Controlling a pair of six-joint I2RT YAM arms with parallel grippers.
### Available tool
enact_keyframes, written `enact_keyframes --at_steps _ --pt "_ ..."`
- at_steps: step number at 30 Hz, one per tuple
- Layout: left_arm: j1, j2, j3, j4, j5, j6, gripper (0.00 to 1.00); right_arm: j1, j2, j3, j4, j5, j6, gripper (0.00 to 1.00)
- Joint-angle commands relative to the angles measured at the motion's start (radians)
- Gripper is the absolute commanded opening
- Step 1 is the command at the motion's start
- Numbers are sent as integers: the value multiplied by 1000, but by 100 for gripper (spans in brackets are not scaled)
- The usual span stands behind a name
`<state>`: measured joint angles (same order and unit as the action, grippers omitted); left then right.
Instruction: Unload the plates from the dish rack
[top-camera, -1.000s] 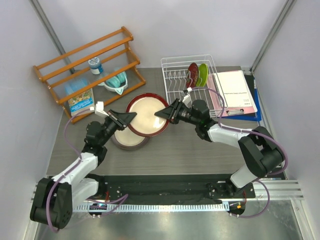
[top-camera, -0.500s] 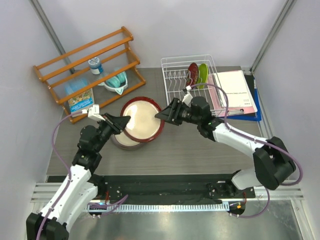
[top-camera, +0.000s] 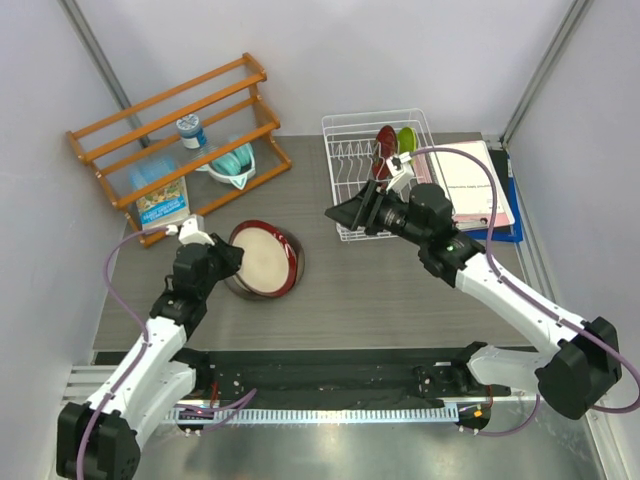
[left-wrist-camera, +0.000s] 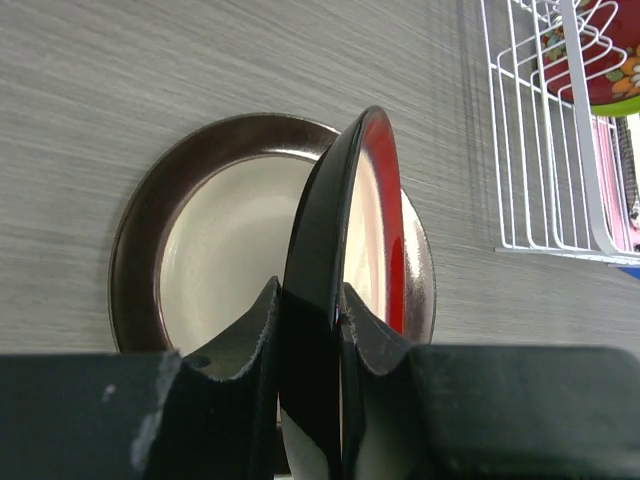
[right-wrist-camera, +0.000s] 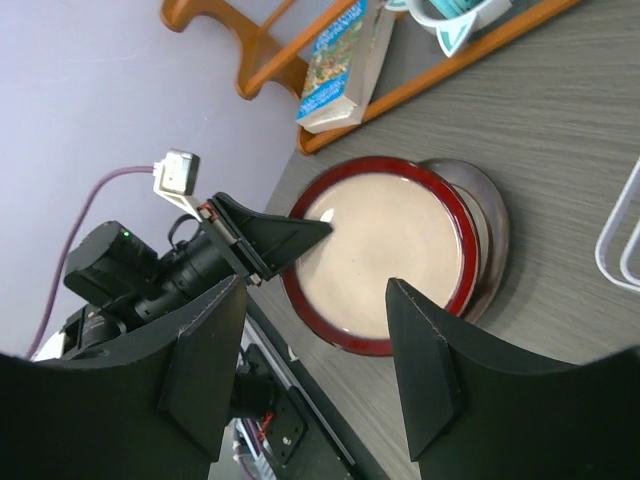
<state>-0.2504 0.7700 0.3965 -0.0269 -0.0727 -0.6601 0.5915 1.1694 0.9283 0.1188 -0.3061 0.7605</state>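
Red-rimmed plate (left-wrist-camera: 370, 200): rigid, glazed, likely slippery and breakable.
Left claw (left-wrist-camera: 310, 292) pinches the rim nearest it, edge-on; right claw (right-wrist-camera: 318, 300) wide, empty.

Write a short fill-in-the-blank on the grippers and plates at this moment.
The left gripper pinches the red-rimmed plate by its ___.
The right gripper is open and holds ___.
The dark-rimmed plate lies flat on the ___.
The lime green plate and the patterned dark red plate stand ___ in the dish rack.
Missing: rim; nothing; table; upright.
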Motion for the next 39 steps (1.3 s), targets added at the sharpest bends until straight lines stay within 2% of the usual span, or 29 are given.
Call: enact_keyframes --at_steps 1,10,11,12,14,16,18,22,25,31,34,37,39 --pt "-3 12 7 182 -25 11 0 -7 -4 14 -42 18 -47 63" --pt "-3 106 -33 258 -33 -1 0 -9 21 21 -59 19 -67 63" --pt "-3 117 -41 266 -41 -1 4 -10 21 26 -70 27 -75 63" --pt "-4 126 -41 260 -48 -4 16 -12 26 36 -80 33 -85 63" --pt "-3 152 -38 249 -56 -3 31 -16 27 41 -94 41 -95 64" --pt "-3 170 -39 237 -76 2 27 -22 26 44 -102 45 -99 64" --pt "-3 179 -45 231 -102 -1 43 -27 26 50 -107 47 -101 64" --pt "-3 204 -59 243 -104 -1 50 -36 30 52 -111 48 -105 64" --pt "-3 227 -67 254 -101 -1 48 -45 32 55 -113 48 -110 64" --pt "-3 288 -65 285 -101 10 54 -76 68 101 -171 61 -154 64" --pt "-3 337 -42 282 -90 17 64 -102 99 147 -215 88 -193 64" --pt "-3 377 -10 260 -102 20 69 -127 133 194 -261 192 -242 65" --pt "-4 393 16 234 -128 27 79 -136 169 249 -294 252 -292 65"
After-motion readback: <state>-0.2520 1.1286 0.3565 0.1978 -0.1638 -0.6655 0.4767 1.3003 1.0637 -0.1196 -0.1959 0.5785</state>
